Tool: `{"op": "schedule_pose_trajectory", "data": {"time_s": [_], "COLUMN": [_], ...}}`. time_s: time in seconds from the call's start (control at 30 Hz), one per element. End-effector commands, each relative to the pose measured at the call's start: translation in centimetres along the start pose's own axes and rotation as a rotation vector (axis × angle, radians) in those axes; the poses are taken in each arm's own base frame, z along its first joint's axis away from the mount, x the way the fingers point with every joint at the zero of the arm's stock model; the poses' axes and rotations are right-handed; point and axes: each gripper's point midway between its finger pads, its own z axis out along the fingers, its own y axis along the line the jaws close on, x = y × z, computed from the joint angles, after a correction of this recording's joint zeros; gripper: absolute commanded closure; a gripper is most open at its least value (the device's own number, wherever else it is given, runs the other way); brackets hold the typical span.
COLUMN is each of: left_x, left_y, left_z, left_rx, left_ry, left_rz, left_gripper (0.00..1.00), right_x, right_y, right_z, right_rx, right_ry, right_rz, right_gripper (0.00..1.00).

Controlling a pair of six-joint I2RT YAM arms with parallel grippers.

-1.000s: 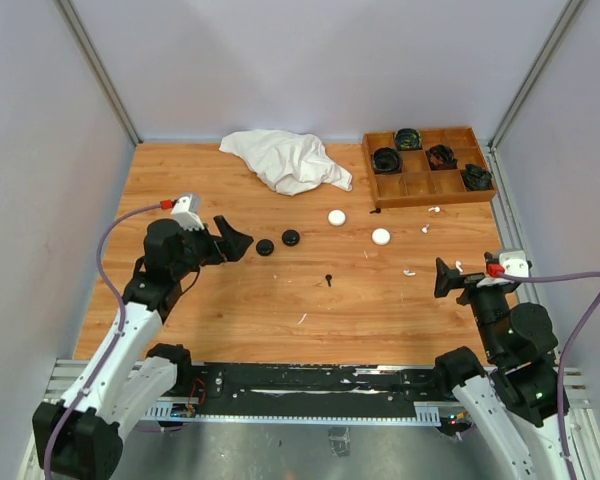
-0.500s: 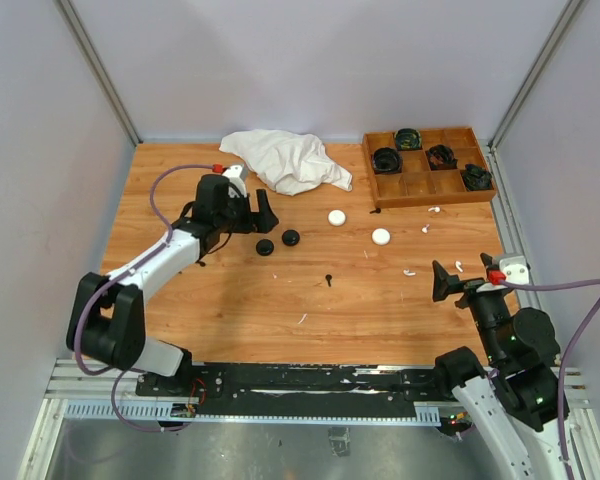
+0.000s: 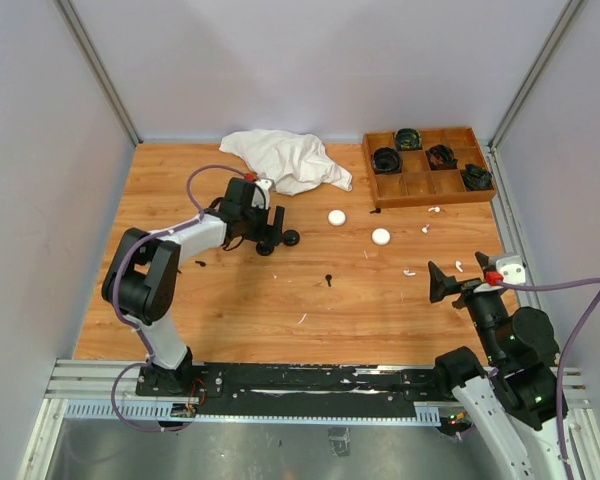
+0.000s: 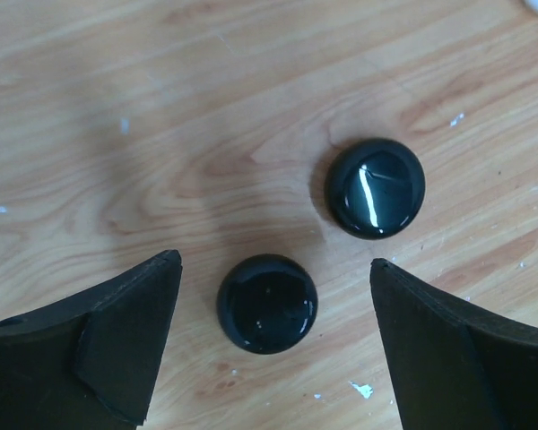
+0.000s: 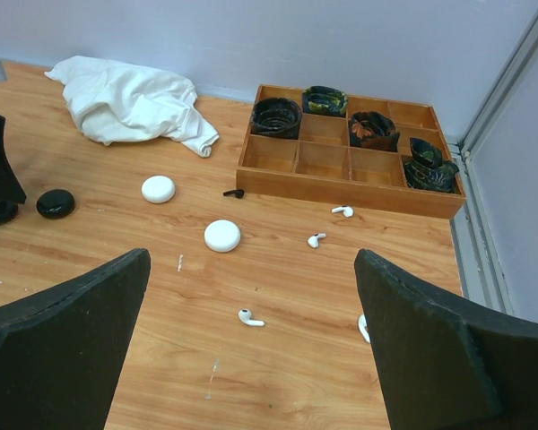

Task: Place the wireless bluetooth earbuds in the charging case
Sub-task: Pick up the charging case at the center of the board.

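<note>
The left jaws stood open over the bench point(image 4: 117, 72). One round black case point(image 4: 267, 303) lay between them, touching neither, and a second black case point(image 4: 377, 188) sat just ahead, toward the right-hand jaw. The right jaws gaped wide on nothing. Ahead of them, in line with the gap, lay a white earbud point(image 5: 249, 317), then a white case point(image 5: 222, 236). Two further white earbuds point(image 5: 316, 239) lay beyond, near the wooden tray point(image 5: 386, 199). A black earbud point(image 5: 234, 193) lay just beside the tray's near left corner.
</note>
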Motion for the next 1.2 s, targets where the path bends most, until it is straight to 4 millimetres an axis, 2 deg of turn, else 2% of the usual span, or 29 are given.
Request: {"op": "schedule_pose_trajectory", "data": {"time_s": [0.0,0.13,0.4,0.8,1.17], "left_x": [0.3,1.9,4.5,4.5,4.9], "left_y": [-1.7,-2.2,-3.5,-4.4,-2.9], "left_z": [1.0,1.4,0.5,-1.3,-0.1], "left_rx": [0.025,0.019,-0.022,-0.039,-0.130], "left_ry": [0.023,0.071,0.131,0.125,0.170], "left_rz": [0.085,0.070,0.050,0.050,0.101], "left_gripper": [0.09,0.12,0.16,0.20,0.28], "right_x": [-0.6,-0.6,-0.6,-0.7,-0.6], "right_y": [0.6,0.7,0.7,0.7,0.8], "right_z": [0.1,0.1,0.1,0.1,0.2], "right_rx": [-0.031,-0.040,-0.040,-0.041,-0.044], "right_ry": [-0.035,-0.036,-0.038,-0.041,-0.038], "right_rz": [0.005,0.003,0.005,0.004,0.001], "right_gripper": [0.02,0.01,0.02,0.01,0.02]}}
